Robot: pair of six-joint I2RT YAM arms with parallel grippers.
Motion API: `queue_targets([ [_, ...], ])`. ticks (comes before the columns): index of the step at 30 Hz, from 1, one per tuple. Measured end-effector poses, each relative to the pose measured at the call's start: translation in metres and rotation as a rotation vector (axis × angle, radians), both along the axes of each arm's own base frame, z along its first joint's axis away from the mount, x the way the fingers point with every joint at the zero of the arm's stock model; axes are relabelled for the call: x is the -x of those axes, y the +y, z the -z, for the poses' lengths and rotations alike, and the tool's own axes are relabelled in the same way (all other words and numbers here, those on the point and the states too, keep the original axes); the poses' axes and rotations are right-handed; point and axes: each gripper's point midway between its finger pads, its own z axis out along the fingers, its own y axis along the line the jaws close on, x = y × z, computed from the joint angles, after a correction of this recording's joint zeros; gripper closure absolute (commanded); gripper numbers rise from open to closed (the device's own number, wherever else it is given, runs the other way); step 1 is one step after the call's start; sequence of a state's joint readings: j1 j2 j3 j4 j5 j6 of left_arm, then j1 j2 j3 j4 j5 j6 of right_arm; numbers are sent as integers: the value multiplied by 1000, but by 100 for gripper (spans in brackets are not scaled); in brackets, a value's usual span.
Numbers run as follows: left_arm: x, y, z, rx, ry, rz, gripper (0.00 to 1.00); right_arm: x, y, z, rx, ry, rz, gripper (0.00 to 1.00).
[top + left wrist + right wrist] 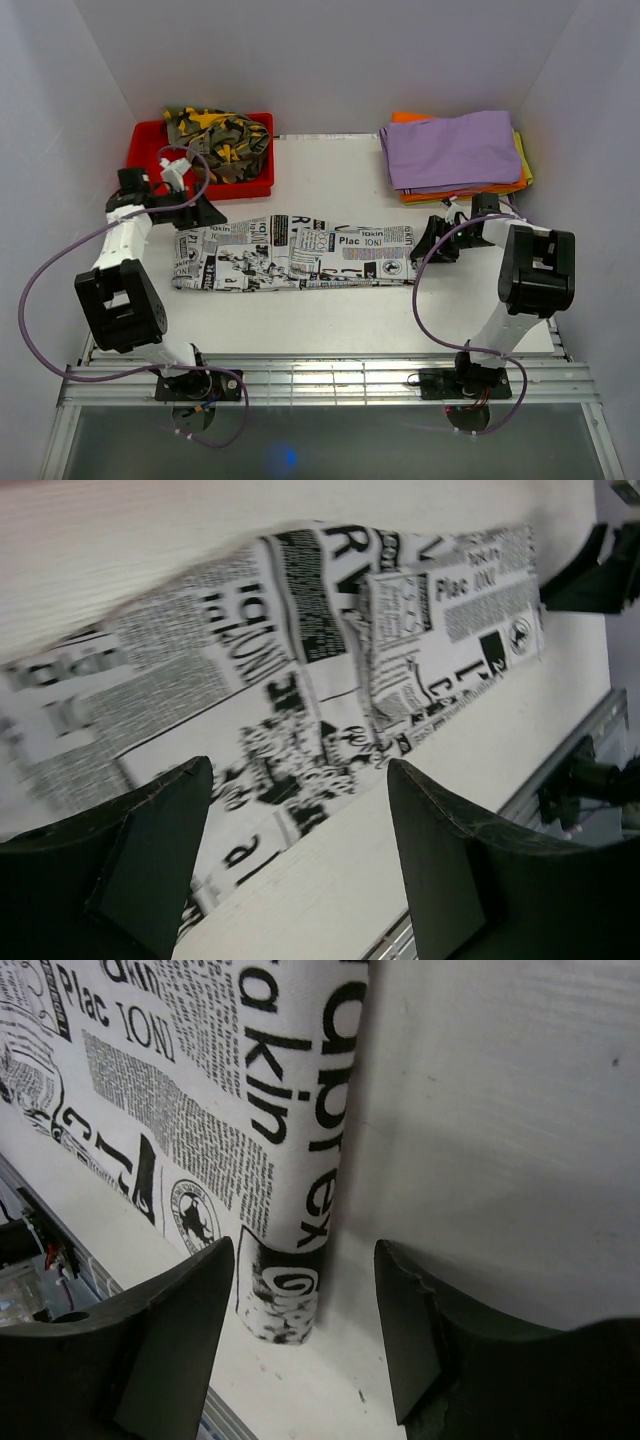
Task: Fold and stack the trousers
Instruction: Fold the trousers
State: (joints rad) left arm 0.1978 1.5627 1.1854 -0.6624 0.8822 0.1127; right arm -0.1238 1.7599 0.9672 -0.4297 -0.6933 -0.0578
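The newspaper-print trousers (295, 252) lie flat in a long folded strip across the middle of the table (330, 320). My left gripper (195, 213) hovers at the strip's left end, open, with its fingers (150, 850) spread over the printed cloth (300, 630) and nothing between them. My right gripper (437, 240) is at the right end, also open. In the right wrist view the folded corner of the trousers (290, 1300) lies between the two fingers (180, 1330), touching neither. A camouflage pair (218, 140) sits bunched in a red bin (148, 140) at the back left.
A stack of folded cloths with a purple one on top (455, 150) stands at the back right. White walls close in the table on three sides. A metal rail (320, 378) runs along the near edge by the arm bases.
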Motion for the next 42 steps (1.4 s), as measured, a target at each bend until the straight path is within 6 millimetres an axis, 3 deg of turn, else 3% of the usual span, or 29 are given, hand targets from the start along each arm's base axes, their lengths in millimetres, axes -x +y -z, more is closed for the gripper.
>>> queue_targets([
  [3,-3,65,-6,-20,1,-158,19,-6,6,3,-27,-12,-2,44],
  [6,3,104,-8,-21,13,-259,20,-10,12,4,-65,-19,-11,52],
  [9,11,132,-3,-8,48,-339,20,-12,18,8,-102,-12,-17,68],
  [11,16,143,4,-5,76,-370,20,-12,19,12,-112,-4,-21,92],
  [14,21,150,14,-21,110,-381,20,-12,20,15,-118,22,-20,92],
  [18,25,154,26,-61,130,-376,18,-11,12,11,-95,33,-26,92],
  [21,33,151,41,-66,158,-371,17,-6,-6,3,-55,25,-14,92],
  [27,54,132,71,-17,232,-352,12,-15,-63,-44,33,-67,32,92],
  [30,63,118,85,4,260,-327,12,-22,-79,-69,68,-123,20,92],
  [35,64,83,101,12,279,-239,19,-23,-72,-102,43,-155,-8,92],
  [42,52,47,115,74,305,-184,26,-25,-47,-128,-42,-132,-11,92],
])
